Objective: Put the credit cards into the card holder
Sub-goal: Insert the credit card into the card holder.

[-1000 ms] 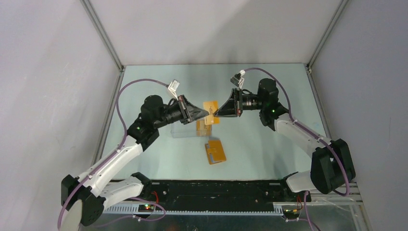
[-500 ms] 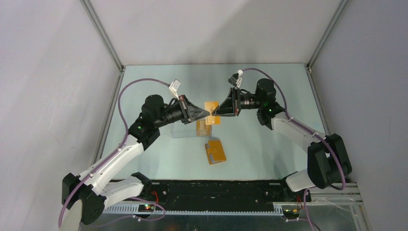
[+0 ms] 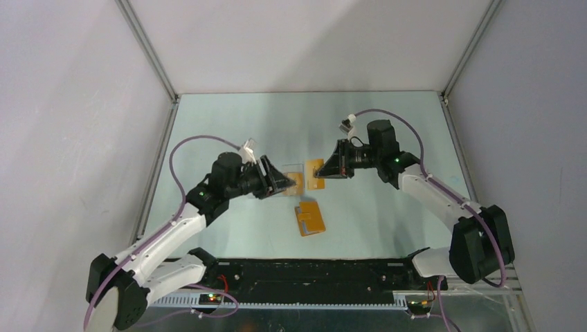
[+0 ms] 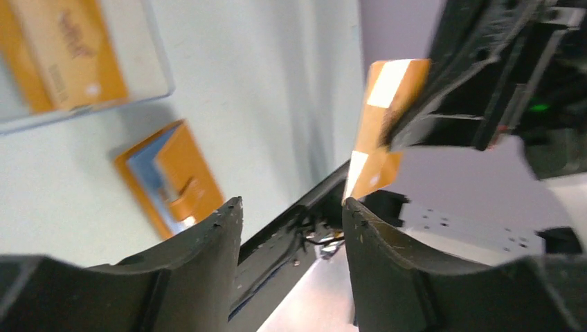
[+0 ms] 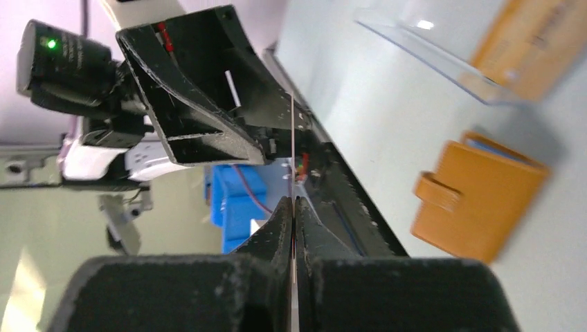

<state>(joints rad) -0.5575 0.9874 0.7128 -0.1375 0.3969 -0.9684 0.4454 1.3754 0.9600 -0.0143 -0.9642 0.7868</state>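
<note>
Pale table (image 3: 228, 117); right arm (image 3: 432, 190) inward, fingers (image 5: 277, 235) pinching card (image 4: 377, 128).

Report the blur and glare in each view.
Top external: sharp, evenly lit. Left wrist: blurred throughout, the thin tan-orange credit card and orange bifold wallet soft-edged. Right wrist: a white glint on the clear plastic case; the wallet out of focus.

no legible text or labels
</note>
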